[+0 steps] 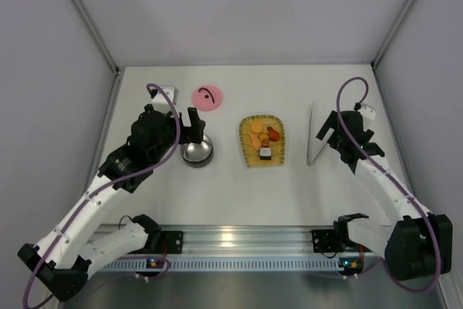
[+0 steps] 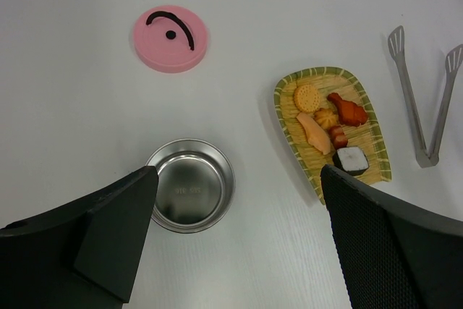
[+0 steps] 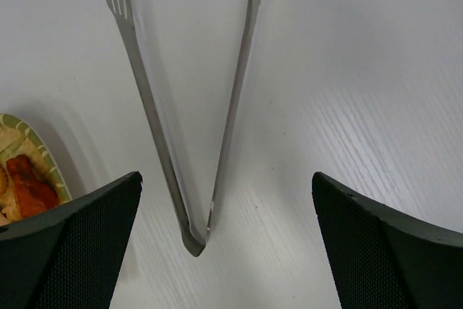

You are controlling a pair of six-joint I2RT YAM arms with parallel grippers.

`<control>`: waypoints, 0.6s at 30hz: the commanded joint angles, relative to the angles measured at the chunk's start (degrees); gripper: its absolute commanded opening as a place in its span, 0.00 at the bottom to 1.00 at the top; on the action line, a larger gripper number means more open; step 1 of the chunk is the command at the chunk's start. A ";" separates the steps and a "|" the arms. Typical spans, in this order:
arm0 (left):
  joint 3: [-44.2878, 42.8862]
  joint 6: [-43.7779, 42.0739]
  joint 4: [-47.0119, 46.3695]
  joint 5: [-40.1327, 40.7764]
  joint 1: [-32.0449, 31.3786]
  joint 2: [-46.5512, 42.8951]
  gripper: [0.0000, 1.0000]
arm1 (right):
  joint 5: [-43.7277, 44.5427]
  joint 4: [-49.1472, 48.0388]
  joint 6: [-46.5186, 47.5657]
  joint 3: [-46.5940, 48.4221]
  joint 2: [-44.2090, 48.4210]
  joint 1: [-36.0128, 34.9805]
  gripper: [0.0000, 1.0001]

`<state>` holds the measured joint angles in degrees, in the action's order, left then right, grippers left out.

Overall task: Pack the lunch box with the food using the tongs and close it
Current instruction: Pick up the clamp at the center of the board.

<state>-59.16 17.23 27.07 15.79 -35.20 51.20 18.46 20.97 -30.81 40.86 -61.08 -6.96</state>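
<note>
Right of the tray [image 2: 311, 74], tongs [image 2: 409, 99] lie well apart.

On the yellow woven tray [image 2: 318, 72] before me lie bite-size food pieces [image 2: 329, 132]; round steel bowl [image 2: 190, 195] to its left, flat pink lid [image 2: 171, 38] behind that, slim metal tongs [image 2: 409, 95] to its right.

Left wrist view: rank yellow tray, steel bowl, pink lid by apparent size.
1. yellow tray
2-3. steel bowl and pink lid: nearly alike; bowl looks slightly bigger but sits nearer the camera.
</note>
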 commanded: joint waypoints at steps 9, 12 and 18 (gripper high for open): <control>-2.28 -0.53 -0.09 -1.03 0.13 0.30 0.99 | 12.74 -6.73 -7.60 4.14 -14.50 -11.50 0.99; -2.28 -0.80 0.00 -1.03 0.13 0.13 0.99 | 12.57 -7.35 -6.99 4.75 -17.14 -11.50 1.00; -2.28 -1.24 0.09 -1.20 0.13 0.04 0.99 | 11.60 -7.52 -6.11 7.48 -21.88 -11.32 0.99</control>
<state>-59.16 16.78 27.73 15.20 -35.18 51.33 29.06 17.65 -36.67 45.06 -81.84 -18.00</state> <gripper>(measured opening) 0.990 0.993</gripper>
